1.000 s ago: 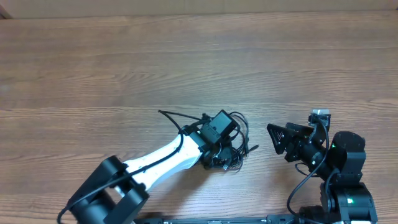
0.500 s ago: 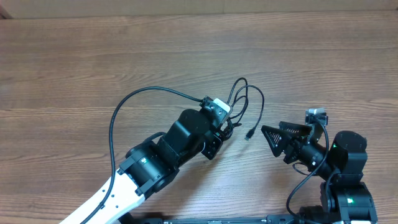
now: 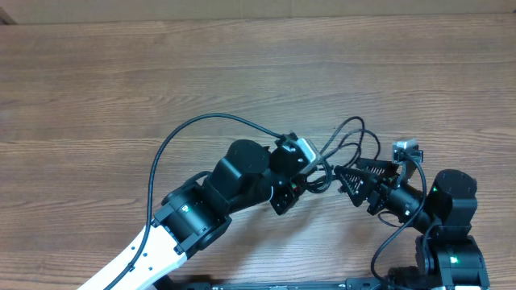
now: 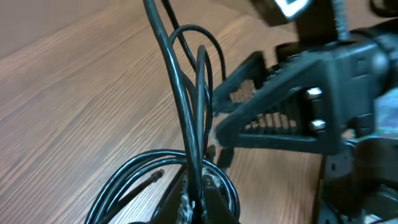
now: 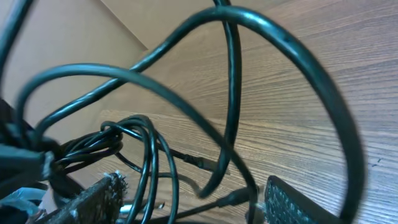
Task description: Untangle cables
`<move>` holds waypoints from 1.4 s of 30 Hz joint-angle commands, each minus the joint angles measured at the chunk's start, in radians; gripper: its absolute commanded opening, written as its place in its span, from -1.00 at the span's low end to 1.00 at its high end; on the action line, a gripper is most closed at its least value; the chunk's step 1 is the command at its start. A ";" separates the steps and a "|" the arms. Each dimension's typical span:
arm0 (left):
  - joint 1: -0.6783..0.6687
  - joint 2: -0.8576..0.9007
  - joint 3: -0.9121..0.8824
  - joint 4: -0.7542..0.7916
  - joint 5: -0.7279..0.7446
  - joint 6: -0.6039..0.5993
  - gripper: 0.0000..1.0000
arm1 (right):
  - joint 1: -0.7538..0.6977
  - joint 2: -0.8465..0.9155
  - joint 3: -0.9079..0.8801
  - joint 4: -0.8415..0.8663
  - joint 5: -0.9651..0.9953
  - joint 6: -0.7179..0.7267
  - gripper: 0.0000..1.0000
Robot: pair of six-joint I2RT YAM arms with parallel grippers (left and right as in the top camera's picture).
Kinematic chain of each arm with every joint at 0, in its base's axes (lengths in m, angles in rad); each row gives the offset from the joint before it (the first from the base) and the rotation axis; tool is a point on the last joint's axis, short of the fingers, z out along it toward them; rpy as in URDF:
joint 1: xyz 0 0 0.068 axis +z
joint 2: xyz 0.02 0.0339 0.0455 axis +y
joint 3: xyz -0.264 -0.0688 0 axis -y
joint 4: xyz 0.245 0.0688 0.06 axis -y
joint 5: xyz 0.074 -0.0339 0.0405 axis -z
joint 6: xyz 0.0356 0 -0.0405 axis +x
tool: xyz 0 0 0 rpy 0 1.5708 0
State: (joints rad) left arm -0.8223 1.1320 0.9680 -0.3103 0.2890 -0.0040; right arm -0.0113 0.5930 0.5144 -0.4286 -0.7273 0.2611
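Observation:
The cables (image 3: 348,133) are thin black cords bunched in loops between my two grippers, right of the table's centre. My left gripper (image 3: 310,176) is shut on the bundle and holds it off the table. In the left wrist view the strands (image 4: 186,106) rise from its closed fingertips (image 4: 199,202), with the right gripper (image 4: 280,118) just behind. My right gripper (image 3: 345,184) is open, facing left, at the bundle. In the right wrist view several cable loops (image 5: 230,93) and a plug tip hang between its spread fingers (image 5: 199,208).
The wooden table (image 3: 121,72) stretches far and left. A thicker black wire (image 3: 173,137) fixed to the left arm arcs over the table left of the bundle. The right arm's base (image 3: 451,258) stands at the front right edge.
My left gripper lifted the cable bundle and carried it right, up to the right gripper. The right gripper's open fingers now have strands between them.

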 commanded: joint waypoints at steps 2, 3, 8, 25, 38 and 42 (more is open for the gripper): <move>0.005 -0.036 0.009 0.024 0.071 0.026 -0.92 | 0.005 -0.006 0.013 -0.029 0.073 -0.003 0.41; 0.005 -0.042 0.009 0.025 0.051 0.022 -0.92 | 0.005 -0.006 0.013 -0.031 0.079 -0.003 0.40; 0.005 -0.062 0.010 0.024 -0.317 -0.292 -0.92 | 0.005 -0.006 0.013 0.009 0.006 0.035 0.50; 0.004 -0.061 0.009 0.232 -0.033 -0.370 -0.92 | 0.005 -0.006 0.013 0.227 -0.225 0.271 0.59; 0.003 -0.032 0.009 0.235 0.015 -0.370 -0.91 | 0.005 -0.006 0.013 0.332 -0.341 0.297 -0.36; 0.003 -0.020 0.009 0.236 0.023 -0.370 -0.91 | 0.005 -0.006 0.013 0.331 -0.341 0.296 -0.72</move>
State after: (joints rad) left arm -0.8219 1.1015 0.9676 -0.0818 0.2832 -0.3676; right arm -0.0116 0.5930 0.5140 -0.1059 -1.0447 0.5606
